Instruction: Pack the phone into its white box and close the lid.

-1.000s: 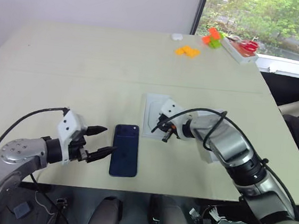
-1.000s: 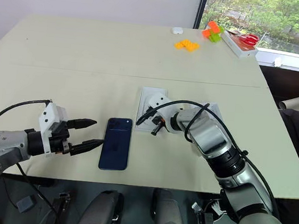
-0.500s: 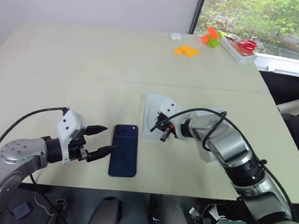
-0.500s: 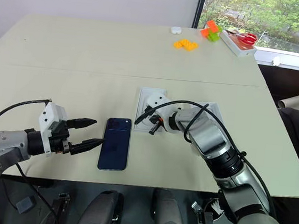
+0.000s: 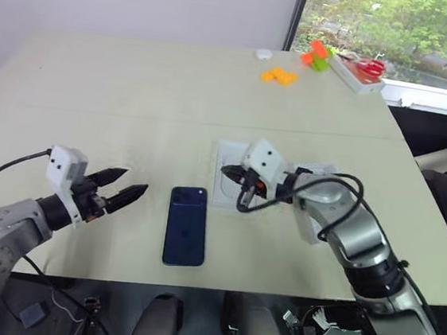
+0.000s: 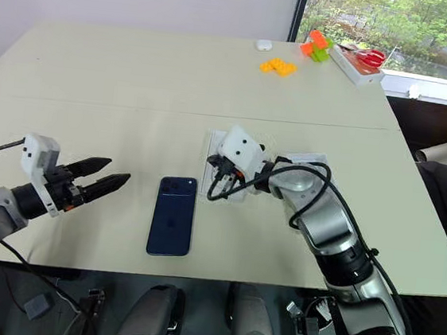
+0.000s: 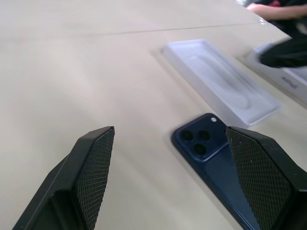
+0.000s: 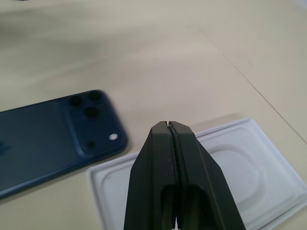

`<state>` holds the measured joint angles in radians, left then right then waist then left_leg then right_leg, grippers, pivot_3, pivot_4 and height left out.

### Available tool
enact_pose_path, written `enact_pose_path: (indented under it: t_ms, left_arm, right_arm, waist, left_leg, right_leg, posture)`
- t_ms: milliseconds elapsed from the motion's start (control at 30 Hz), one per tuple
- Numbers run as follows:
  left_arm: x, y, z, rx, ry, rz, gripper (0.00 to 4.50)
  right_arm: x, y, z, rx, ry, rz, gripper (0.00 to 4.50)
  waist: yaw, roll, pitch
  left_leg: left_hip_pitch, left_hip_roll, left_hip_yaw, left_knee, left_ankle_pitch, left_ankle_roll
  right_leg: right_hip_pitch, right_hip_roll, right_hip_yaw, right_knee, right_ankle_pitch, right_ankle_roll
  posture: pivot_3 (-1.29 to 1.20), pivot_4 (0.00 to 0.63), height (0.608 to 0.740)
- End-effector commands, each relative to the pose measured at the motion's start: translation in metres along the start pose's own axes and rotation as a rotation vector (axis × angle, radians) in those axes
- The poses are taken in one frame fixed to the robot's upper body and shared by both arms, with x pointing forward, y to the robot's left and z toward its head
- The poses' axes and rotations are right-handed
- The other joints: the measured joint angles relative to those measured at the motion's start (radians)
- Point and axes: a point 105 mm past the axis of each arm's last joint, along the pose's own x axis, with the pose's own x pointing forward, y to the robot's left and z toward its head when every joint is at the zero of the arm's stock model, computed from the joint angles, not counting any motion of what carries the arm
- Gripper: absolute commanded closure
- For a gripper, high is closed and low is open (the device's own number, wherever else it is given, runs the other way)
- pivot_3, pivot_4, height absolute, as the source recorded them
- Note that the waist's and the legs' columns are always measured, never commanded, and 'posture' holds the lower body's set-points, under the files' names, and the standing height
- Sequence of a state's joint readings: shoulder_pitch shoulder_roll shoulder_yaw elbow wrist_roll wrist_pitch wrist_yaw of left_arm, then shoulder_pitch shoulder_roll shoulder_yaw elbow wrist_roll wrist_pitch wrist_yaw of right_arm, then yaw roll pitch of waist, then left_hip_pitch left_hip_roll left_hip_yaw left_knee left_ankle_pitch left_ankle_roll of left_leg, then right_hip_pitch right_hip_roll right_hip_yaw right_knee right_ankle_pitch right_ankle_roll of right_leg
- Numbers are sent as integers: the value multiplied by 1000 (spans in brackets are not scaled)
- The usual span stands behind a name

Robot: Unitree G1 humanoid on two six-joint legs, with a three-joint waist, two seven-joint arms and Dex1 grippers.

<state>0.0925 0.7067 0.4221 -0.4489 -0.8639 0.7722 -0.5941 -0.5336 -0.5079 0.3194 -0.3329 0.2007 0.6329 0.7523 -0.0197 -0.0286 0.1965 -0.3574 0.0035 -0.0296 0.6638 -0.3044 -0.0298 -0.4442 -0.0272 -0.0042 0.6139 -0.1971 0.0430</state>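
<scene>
Phone (image 5: 186,225) lay flat on the desk (image 5: 136,86), back face up, near the front edge and free of both claws. Its long axis ran near-to-far, camera bump at the far end toward the window; the near end pointed back at me.

Left claw (image 5: 121,186) hung to the left of the phone, well apart from it, fingers spread wide and empty, aimed across toward the phone. My read: spread like that so it could take the phone by its long edges.

Right claw (image 5: 231,171) was pinched fully together, holding nothing, hovering over the white moulded insert (image 5: 229,172) that sat just right of and beyond the phone's camera end. Pinched together, it looked set to poke or nudge, not grab. Whether it touched the insert, I couldn't tell.

A white box part (image 6: 314,158) sat further right, mostly behind the right arm; I couldn't say whether tray or lid. In the left wrist view another white edge (image 7: 278,76) showed beyond the insert, probably the same piece.

Judging by this, packing hadn't started: phone out, nothing gripped. Far corner clutter, orange blocks (image 5: 280,76) and scissors (image 5: 370,68), was well clear.
</scene>
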Motion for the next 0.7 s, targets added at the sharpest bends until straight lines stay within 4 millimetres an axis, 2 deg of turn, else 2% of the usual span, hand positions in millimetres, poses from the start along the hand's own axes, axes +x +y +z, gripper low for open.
enact_pose_path:
  t_ms: [33, 67, 200, 267, 300, 433, 533, 700]
  left_arm:
    - [-11, -1, -17, -113, 105, 4, 326]
    - [-14, -4, -23, -146, 145, -6, 53]
    - [-17, -8, -36, -257, 221, 9, 24]
    - [-23, -14, -59, -293, 421, 5, 24]
    - [-25, -17, -62, -330, 455, -11, 24]
    - [-23, -25, -62, -441, 509, -72, 24]
    - [-18, -28, -71, -485, 578, -73, 24]
    - [-2, -39, -70, -553, 553, -115, 24]
  right_arm:
    - [-12, 29, 23, -54, -104, 147, 4496]
    - [-13, 34, 22, -61, -97, 169, 4500]
    - [-14, 43, 11, -114, -30, 219, 4500]
    - [-14, 49, 3, -140, 12, 266, 4500]
    - [-14, 51, 0, -147, 27, 282, 4500]
    - [-6, 49, -14, -169, 90, 283, 4500]
    - [1, 48, -29, -186, 168, 292, 4500]
    - [16, 54, -42, -177, 222, 337, 4500]
  waist:
    - [0, 0, 0]
    - [-1, 0, 0]
    - [2, 0, 0]
    - [3, 0, 0]
    - [3, 0, 0]
    - [1, 2, 0]
    - [1, 2, 0]
    - [9, 4, -2]
  left_leg:
    - [0, 0, 0, 0, 0, 0]
    - [0, 1, 0, 0, 0, 0]
    - [1, 3, -1, 0, 0, 0]
    - [2, 3, -1, 1, 0, 0]
    - [2, 3, 0, 1, 0, 0]
    - [2, 3, 0, 1, 0, 0]
    - [2, 2, 0, 1, 0, 0]
    - [3, -2, -1, 1, 0, 0]
  right_leg:
    - [0, 0, 0, 0, 0, 0]
    - [0, 1, 0, 0, 0, 0]
    - [0, 2, -1, 1, -2, -4]
    - [1, 2, -1, 1, -2, -4]
    - [1, 2, -2, 1, -3, -4]
    - [1, 3, -2, 1, -3, -4]
    - [1, 2, -1, 1, -2, -4]
    - [2, -2, 0, 1, -2, -4]
  posture:
    - [0, 150, 727]
    - [0, 150, 727]
    - [0, 150, 727]
    - [0, 150, 727]
    - [0, 150, 727]
    - [0, 150, 727]
    - [0, 150, 727]
    - [0, 150, 727]
